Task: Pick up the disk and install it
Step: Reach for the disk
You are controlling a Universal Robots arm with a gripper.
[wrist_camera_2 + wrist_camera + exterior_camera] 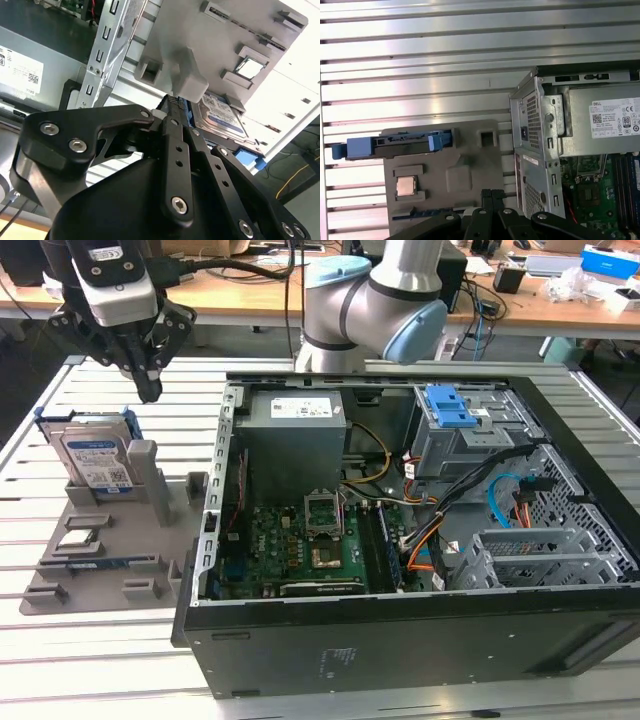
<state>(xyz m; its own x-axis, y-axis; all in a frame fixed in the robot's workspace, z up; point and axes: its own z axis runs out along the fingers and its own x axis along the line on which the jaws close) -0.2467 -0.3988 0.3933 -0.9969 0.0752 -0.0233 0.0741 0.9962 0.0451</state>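
The disk (98, 455) stands on edge in a slot of the grey holder tray (110, 550), at the exterior view's left, silver with a white-and-blue label and a blue frame. Its labelled face shows in the second wrist view (225, 117); its blue top edge shows in the first wrist view (395, 145). My gripper (148, 390) hangs just above and slightly right of the disk's top edge, fingers shut together with nothing between them. The black fingers also appear in both wrist views (172, 102) (491, 192).
An open computer case (400, 640) lies right of the tray, with a grey power supply box (295, 425), a motherboard (300, 540), a blue latch (448, 405) and a metal drive cage (540, 555). A small chip (406, 186) rests in the tray. The table is slatted metal (60, 660).
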